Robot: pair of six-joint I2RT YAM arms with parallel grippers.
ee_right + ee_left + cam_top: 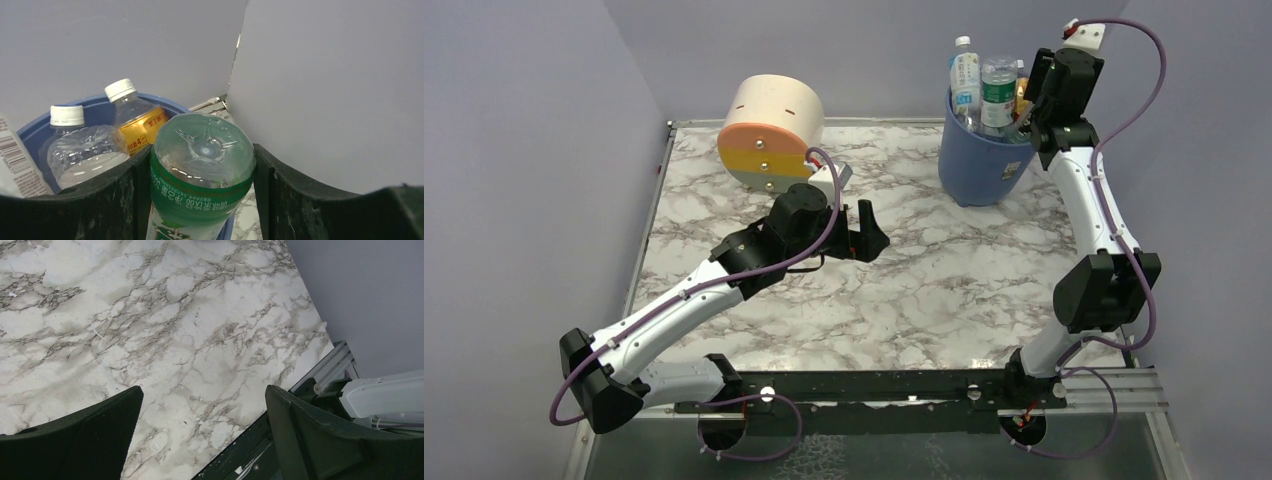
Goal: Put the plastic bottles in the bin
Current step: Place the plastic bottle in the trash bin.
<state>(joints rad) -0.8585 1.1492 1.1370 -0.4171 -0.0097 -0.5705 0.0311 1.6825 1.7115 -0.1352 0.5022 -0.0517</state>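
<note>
Marble table, plain lavender walls

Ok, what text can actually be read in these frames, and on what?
"4", amid small red characters I cannot read: yellow label of the orange-tinted bottle in the bin.
"500", then white Chinese characters too small to transcribe: green-label bottle in the right pincer.
Barcode digits on the white label at left: blurred.
Bottle labels in the top view: too small.

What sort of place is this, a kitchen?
Probably a robot test booth in a lab: two arms bolted to a rail at a marble-patterned table, plain lilac walls closing it in, and the right end effector holding a green-labelled bottle at a blue bin.
</note>
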